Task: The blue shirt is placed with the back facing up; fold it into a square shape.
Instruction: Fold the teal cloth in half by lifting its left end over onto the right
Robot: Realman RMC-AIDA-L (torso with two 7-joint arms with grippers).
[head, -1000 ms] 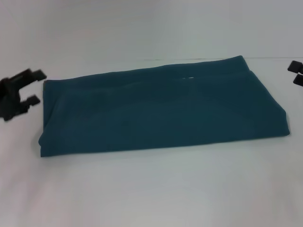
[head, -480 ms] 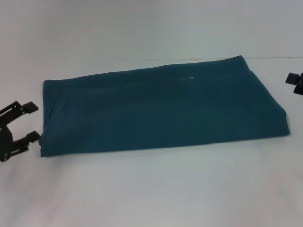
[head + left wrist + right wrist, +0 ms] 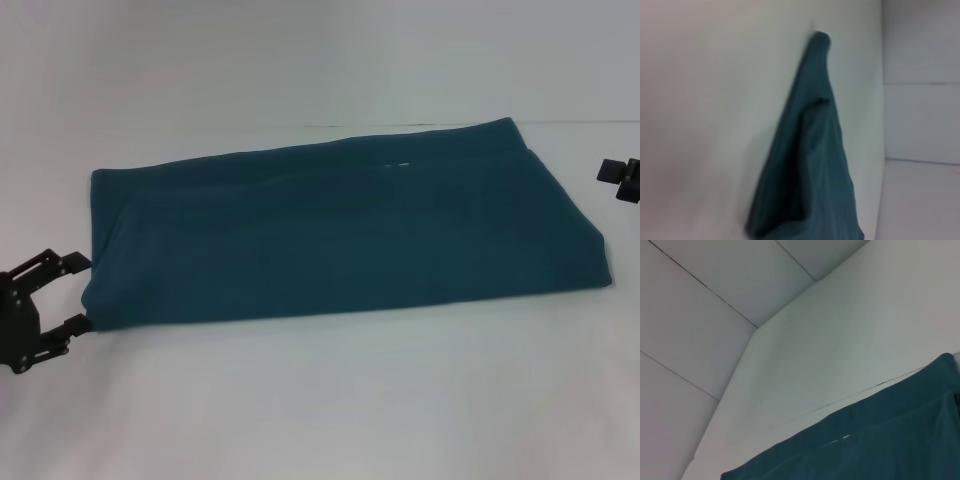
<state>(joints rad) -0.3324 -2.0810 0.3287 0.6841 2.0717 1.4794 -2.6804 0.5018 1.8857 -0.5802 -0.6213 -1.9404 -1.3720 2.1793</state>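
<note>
Spread apart, the jaws of the left gripper (image 3: 68, 292) sit at the near left corner of the blue shirt (image 3: 340, 235), its two black fingers pointing toward the cloth; the upper fingertip (image 3: 76, 262) is just beside the shirt's left edge and the lower one sits at the near corner, though whether either actually touches the fabric I cannot tell; nothing is held between them. Over on the far right, only a small black part of the right gripper (image 3: 618, 175) shows at the border of the head view, just beside the shirt's right side and apart from it; whether its jaws are apart or together I cannot tell.

Across the middle of the white table (image 3: 320, 400) lies the shirt, already folded into a long band running from left to right, plain teal side up; its right end sits farther away than its left, and a folded layer shows as a ridge along the far edge, with a tiny pale mark near the middle of that ridge. From the left wrist view the shirt (image 3: 810, 165) appears end-on as a narrow folded strip; from the right wrist view its far edge (image 3: 880, 445) lies flat on the table surface.
</note>
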